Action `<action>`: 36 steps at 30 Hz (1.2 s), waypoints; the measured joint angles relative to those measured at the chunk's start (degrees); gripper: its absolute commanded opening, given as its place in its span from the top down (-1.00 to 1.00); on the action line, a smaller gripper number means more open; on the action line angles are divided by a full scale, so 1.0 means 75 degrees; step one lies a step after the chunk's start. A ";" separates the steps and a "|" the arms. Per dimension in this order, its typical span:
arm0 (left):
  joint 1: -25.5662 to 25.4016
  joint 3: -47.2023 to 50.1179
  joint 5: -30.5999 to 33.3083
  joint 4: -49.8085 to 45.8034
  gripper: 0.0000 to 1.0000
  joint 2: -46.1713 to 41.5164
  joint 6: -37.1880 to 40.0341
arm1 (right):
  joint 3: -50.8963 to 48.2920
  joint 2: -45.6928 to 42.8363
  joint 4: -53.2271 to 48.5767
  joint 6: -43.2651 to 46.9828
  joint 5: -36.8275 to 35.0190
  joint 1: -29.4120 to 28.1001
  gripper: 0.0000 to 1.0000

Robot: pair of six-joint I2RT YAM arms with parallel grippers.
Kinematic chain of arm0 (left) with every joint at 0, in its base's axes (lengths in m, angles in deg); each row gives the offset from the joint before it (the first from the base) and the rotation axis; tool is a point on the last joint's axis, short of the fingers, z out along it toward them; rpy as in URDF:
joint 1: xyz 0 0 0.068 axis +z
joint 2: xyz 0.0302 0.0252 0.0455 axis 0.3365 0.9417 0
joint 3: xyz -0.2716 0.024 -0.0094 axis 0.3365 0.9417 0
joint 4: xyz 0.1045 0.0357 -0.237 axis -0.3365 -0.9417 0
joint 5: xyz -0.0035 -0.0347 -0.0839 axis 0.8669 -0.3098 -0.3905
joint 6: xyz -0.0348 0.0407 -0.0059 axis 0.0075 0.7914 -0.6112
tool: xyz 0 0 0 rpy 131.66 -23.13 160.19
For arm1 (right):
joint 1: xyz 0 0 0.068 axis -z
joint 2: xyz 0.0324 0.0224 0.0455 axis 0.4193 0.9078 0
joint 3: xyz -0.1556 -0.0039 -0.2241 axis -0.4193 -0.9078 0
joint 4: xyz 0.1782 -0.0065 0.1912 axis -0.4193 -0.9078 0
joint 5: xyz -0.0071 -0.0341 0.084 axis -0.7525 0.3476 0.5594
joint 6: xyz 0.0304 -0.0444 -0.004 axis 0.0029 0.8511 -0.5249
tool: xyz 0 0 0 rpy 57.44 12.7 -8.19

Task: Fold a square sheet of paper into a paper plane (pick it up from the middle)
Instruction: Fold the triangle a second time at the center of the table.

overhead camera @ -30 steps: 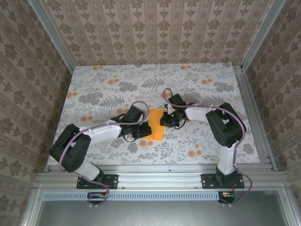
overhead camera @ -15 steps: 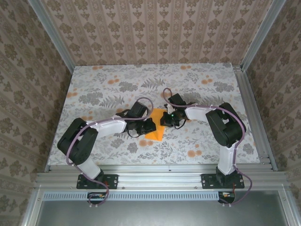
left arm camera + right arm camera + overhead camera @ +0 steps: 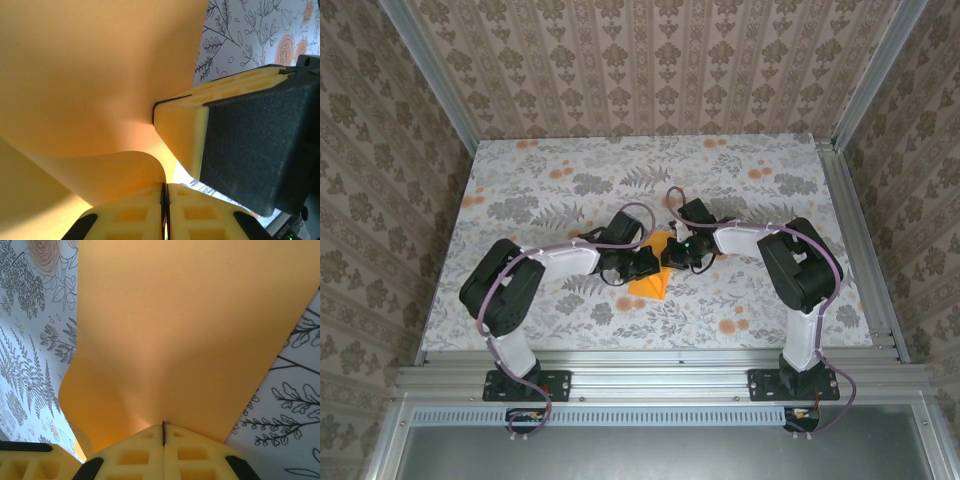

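Sheet (image 3: 651,288) was pinched by both: L end effector (image 3: 165,189) pressed shut on its left side, R end effector (image 3: 163,429) on its right. Long axis judged near-far btwn them; arms equally close.

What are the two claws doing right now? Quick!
Left claw: shut, pinching the orange paper.
Right claw: shut, pinching the same paper.

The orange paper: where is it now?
In the top view, the orange paper is near the middle of the table, bent up and held by the left gripper and the right gripper.
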 measured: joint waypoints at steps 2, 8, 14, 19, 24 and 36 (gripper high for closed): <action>-0.0003 -0.0032 -0.0020 0.0085 0.78 0.0111 0.0000 | 0.0000 0.0000 0.0006 -0.0003 0.0003 0.0000 0.86; -0.0003 -0.0041 -0.0020 0.0140 0.78 0.0280 0.0003 | -0.0050 -0.0009 0.0137 -0.0032 0.0006 0.0003 0.83; -0.0003 -0.0041 -0.0020 0.0149 0.79 0.0280 0.0055 | -0.0195 -0.0227 0.0178 -0.0070 -0.0064 0.0070 0.71; 0.0000 -0.0041 -0.0020 0.0149 0.79 0.0286 0.0087 | -0.0189 -0.0519 0.0122 -0.0032 -0.0219 0.0219 0.71; -0.0003 -0.0041 -0.0020 0.0160 0.79 0.0286 0.0111 | -0.0172 -0.0478 0.0067 0.0003 -0.0414 0.0289 0.72; 0.0000 -0.0047 -0.0020 0.0195 0.80 0.0289 0.0137 | -0.0041 -0.0102 0.0064 0.0154 -0.0490 0.0309 0.81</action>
